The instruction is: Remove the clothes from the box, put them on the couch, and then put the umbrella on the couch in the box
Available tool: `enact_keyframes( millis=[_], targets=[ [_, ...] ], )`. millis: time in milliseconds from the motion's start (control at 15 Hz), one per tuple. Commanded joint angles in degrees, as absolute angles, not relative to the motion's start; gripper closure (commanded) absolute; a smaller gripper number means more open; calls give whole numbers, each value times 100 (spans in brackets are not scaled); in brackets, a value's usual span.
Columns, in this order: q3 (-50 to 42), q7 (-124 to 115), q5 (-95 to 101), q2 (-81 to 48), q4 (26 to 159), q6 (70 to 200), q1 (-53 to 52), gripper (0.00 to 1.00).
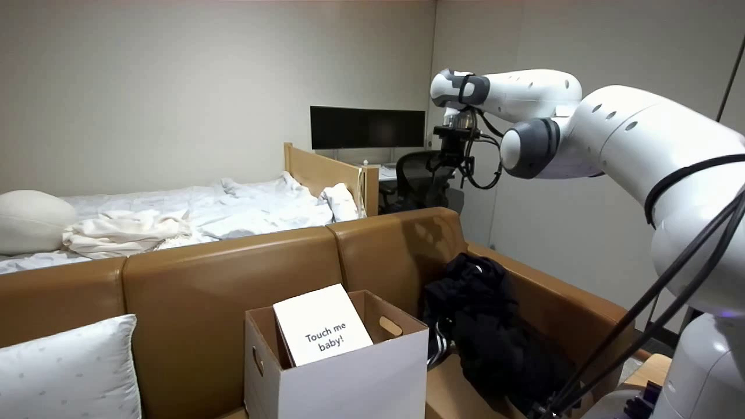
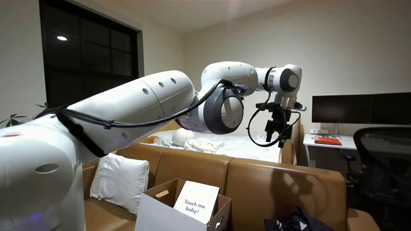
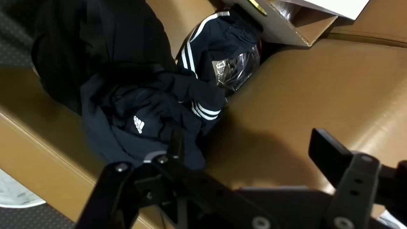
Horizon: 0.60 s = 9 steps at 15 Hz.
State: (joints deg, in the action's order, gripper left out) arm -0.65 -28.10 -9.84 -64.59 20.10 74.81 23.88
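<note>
Pincer spread, high above couch. Clothes heaped on couch, beside box; 1 sign tilted in box.

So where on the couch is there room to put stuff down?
There's bare couch seat in front of the white pillow, stretching toward the box. A smaller patch shows between the box and the black clothes. It's crowded by the armrest, where the clothes are heaped.
</note>
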Motion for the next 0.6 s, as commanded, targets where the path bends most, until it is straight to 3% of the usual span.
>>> enact_keyframes(
  millis=[0, 533],
  targets=[
    [178, -1619, -1195, -6445, 2124, 7680, 2770, 0],
    [445, 51, -1165, -6717, 2160, 7047, 2437, 0]
  ],
)
